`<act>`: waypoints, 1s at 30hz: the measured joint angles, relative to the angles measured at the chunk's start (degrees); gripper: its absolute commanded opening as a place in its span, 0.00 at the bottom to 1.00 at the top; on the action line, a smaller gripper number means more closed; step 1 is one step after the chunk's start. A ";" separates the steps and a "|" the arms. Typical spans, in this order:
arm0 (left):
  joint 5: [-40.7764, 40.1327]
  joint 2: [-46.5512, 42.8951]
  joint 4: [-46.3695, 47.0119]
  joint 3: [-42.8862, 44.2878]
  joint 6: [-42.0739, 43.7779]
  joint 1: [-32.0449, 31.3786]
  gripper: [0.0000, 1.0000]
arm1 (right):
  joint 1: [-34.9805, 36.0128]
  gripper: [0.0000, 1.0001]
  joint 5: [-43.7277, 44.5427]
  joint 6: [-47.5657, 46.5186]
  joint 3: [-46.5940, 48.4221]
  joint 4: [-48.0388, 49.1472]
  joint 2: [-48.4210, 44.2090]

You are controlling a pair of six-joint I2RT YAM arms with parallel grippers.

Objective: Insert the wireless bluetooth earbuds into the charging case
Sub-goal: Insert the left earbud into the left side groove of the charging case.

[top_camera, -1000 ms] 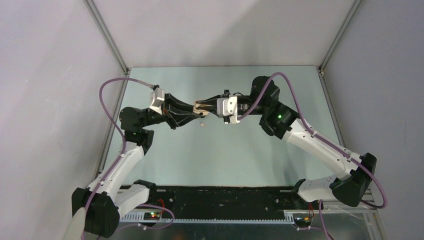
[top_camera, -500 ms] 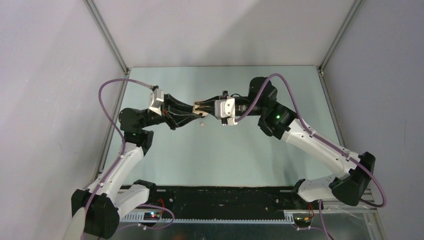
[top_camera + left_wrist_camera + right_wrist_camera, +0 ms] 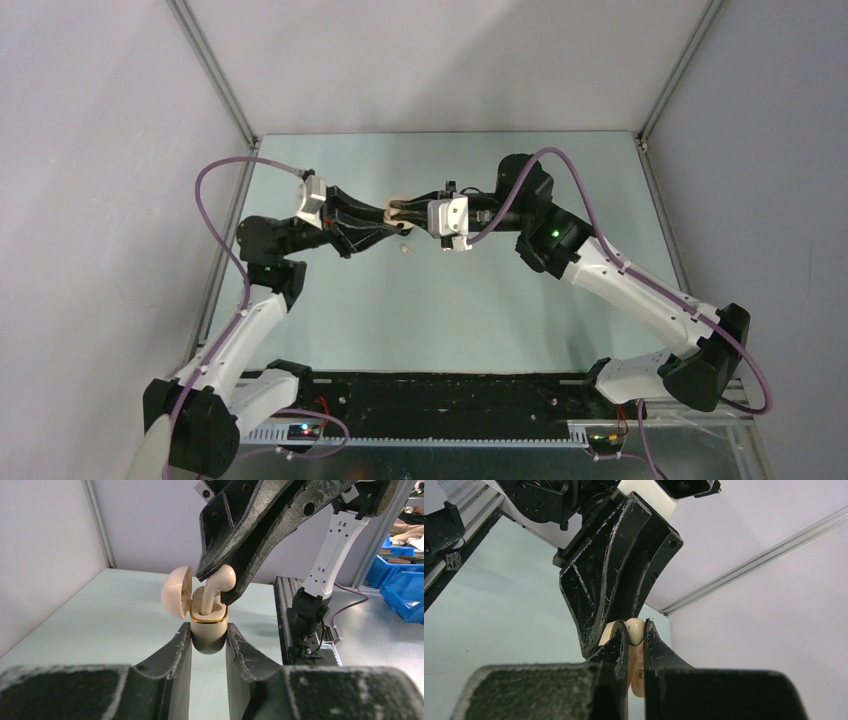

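— Looking down from the top camera: left gripper (image 3: 384,213) and right gripper (image 3: 405,212) meet nose to nose over the middle of the surface (image 3: 450,320).
— What's between them?
— A cream case (image 3: 393,207), mostly hidden by the fingers. Just below them in the picture a pale loose bud (image 3: 405,250) lies alone on the surface, with nothing touching it.
— Over to the left wrist camera!
— It's much clearer here. The left gripper is clamped on the case's lower body, one finger on each side, and the case stands upright. Its lid (image 3: 176,591) is swung back to the left, baring the gold rim (image 3: 209,621).
— And the bud?
— A cream bud (image 3: 218,582) has its stem down inside the case and its rounded head standing above the rim. The right gripper reaches in from above, its two fingers pinching that head.
— Is it seated?
— Not yet. The head sits well proud of the rim.
— Right wrist camera, go.
— This one sights along the right gripper's own fingers. They are closed tight on the bud's head, with cream showing in the narrow slit between the tips. The left gripper's fingers hang down from the top of the frame and end right at the same spot. A sliver of cream shows beside the bud, and I cannot tell whether it is lid or case body.
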 measured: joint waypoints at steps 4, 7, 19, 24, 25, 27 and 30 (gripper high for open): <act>-0.09 0.00 0.00 0.00 0.00 0.00 0.00 | 0.00 0.00 0.07 -0.07 0.00 -0.13 0.00; 0.22 0.00 -0.02 0.00 0.15 0.00 0.00 | 0.00 0.01 0.07 -0.07 0.00 -0.37 0.04; 1.16 0.00 -0.04 -0.28 1.84 0.15 0.00 | 0.35 0.23 0.68 1.75 0.00 -0.33 0.81; 1.16 -0.13 -0.07 -0.68 2.05 0.22 0.00 | 0.44 0.36 1.38 2.78 0.00 -0.20 1.01; 1.16 -0.13 -0.07 -0.72 2.05 0.22 0.00 | 0.42 0.37 1.42 2.99 0.00 -0.15 1.01; 1.11 -0.22 -0.04 -0.94 2.05 0.22 0.00 | 0.42 0.38 1.60 3.43 0.00 -0.02 1.01; 1.14 -0.48 -0.04 -1.31 2.08 0.26 0.00 | 0.37 0.40 1.64 4.20 0.09 -0.31 1.01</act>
